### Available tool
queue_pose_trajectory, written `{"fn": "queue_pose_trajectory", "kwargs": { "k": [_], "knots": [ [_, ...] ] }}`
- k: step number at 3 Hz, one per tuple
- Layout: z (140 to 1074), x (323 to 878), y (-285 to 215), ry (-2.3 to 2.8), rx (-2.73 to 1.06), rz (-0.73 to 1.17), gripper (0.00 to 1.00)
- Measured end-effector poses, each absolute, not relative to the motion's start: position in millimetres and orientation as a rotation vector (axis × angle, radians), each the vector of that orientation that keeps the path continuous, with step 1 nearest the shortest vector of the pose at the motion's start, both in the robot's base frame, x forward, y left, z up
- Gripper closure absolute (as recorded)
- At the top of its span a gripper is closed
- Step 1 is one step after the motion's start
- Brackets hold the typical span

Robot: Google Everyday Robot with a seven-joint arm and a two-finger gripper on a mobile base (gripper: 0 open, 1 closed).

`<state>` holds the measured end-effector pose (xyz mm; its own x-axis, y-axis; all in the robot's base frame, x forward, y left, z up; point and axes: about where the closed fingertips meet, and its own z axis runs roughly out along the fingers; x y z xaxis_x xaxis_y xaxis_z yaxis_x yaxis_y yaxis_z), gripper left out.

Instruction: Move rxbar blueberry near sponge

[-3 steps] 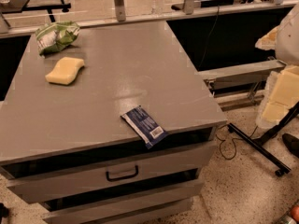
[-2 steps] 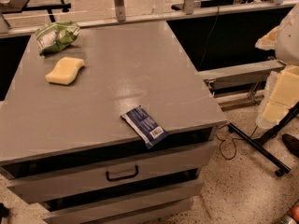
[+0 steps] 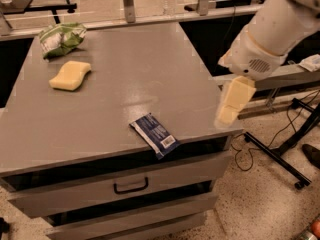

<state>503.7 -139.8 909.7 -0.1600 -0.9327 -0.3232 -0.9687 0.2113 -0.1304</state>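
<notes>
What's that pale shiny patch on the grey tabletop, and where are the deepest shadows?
Camera view: the patch is glare, likely room light, on the tabletop just behind the rxbar blueberry. Camera view: the darkest shadow fills the gap above the drawer. Camera view: the gripper, at the table's right edge, is brightly lit.

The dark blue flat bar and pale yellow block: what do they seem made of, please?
The dark blue rxbar blueberry is probably thin printed plastic film: flat, with a barcode patch. The pale yellow sponge looks like soft matte foam, given its rounded corners. The gripper hangs beside the table's right edge.
</notes>
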Motion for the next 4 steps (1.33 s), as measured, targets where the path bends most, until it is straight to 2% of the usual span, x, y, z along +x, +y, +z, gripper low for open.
{"fn": "queue_pose_trajectory", "kwargs": {
  "k": [1, 2, 4],
  "knots": [
    [886.1, 516.8, -91.3, 2.128, -1.795, 0.24, 0.0],
    [886.1, 516.8, -91.3, 2.128, -1.795, 0.24, 0.0],
    [880.8, 488.7, -45.3, 2.049, -1.881, 0.238, 0.0]
  ]
}}
